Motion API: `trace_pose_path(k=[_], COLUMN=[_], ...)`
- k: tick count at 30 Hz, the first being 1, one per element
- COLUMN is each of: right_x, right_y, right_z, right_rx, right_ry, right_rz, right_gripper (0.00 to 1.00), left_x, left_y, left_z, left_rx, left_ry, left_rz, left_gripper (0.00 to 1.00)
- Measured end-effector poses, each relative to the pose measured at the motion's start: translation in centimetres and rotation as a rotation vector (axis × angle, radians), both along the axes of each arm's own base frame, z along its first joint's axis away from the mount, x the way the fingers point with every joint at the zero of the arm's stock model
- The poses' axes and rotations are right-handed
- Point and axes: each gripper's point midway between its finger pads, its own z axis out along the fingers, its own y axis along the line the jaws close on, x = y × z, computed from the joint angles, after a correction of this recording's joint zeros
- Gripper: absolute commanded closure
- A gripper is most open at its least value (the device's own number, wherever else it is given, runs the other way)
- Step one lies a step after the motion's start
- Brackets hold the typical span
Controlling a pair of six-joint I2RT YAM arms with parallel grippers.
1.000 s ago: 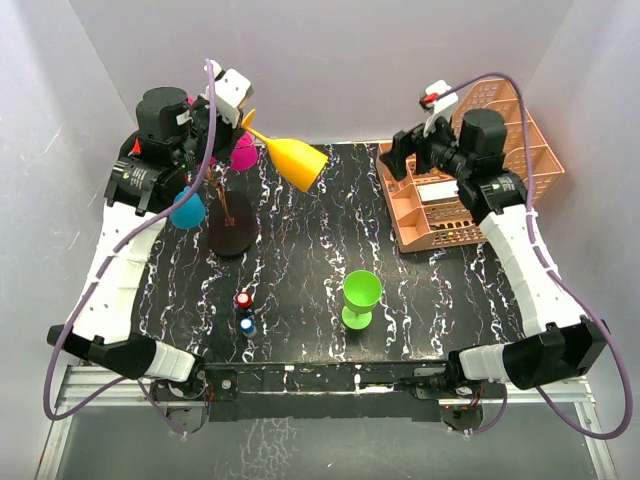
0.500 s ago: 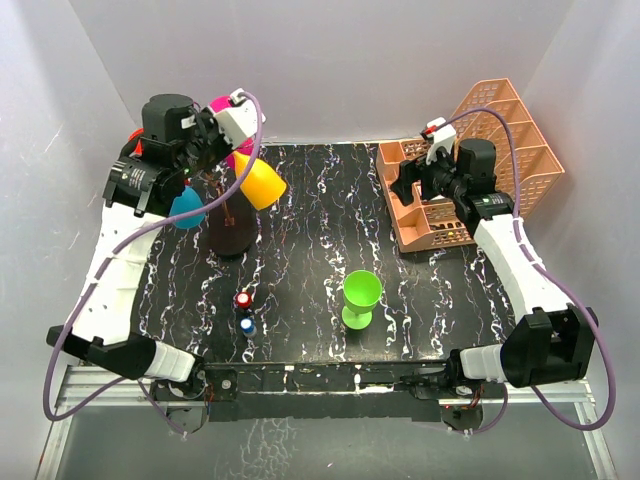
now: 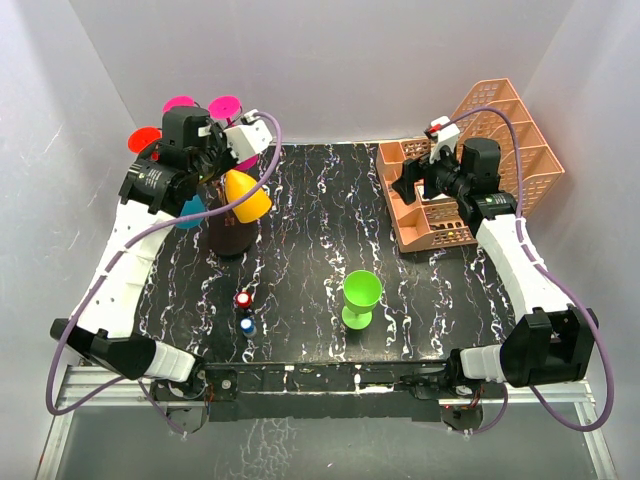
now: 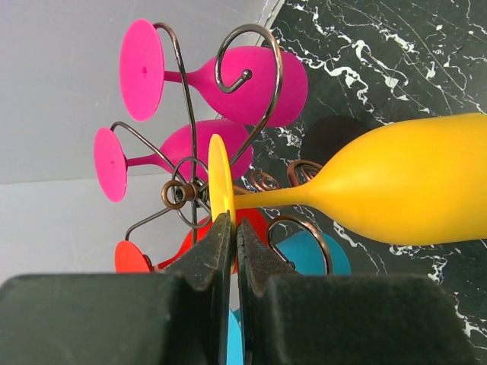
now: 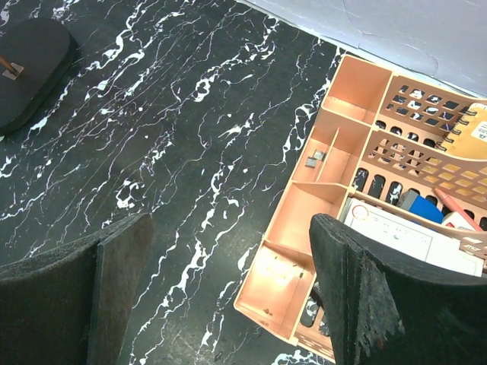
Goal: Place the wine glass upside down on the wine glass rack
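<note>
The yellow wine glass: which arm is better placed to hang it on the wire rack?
Left. The left gripper pinches the yellow wine glass by its foot beside the wire rack; the right gripper is open, over by the peach basket.

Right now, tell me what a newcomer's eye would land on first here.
The yellow wine glass, pinched by its foot in the left gripper, is tilted beside the wine glass rack at the far left. The rack holds pink glasses and others. A green glass stands alone near the middle, and the right gripper hangs open by the peach basket.
</note>
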Motion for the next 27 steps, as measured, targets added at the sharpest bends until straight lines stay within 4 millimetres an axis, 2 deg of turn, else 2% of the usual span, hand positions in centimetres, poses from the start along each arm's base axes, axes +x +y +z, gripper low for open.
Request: trace_pose_path(k=[8,17,27], right_x=[0.0,0.0,-0.1], right_y=[-0.1,-0.2,-0.3], right_z=[0.0,0.1,0.1], right_rx=[0.006,0.008,0.013], right_ry=[0.000,0.000,0.001], right_rz=[0.005,0.007,0.010], right_gripper=[0.08,0.08,0.08], left_x=[0.0,-1.0,-1.5], left_y=[0.5,1.9,2.4], left_z=[0.3,1.6,1.4], left_rx=[0.030,0.067,0.097], left_ry=[-0.013,-0.049,-0.035], left_rz=[0.020,0.045,0.050], left_gripper=[1.00,1.00,1.00])
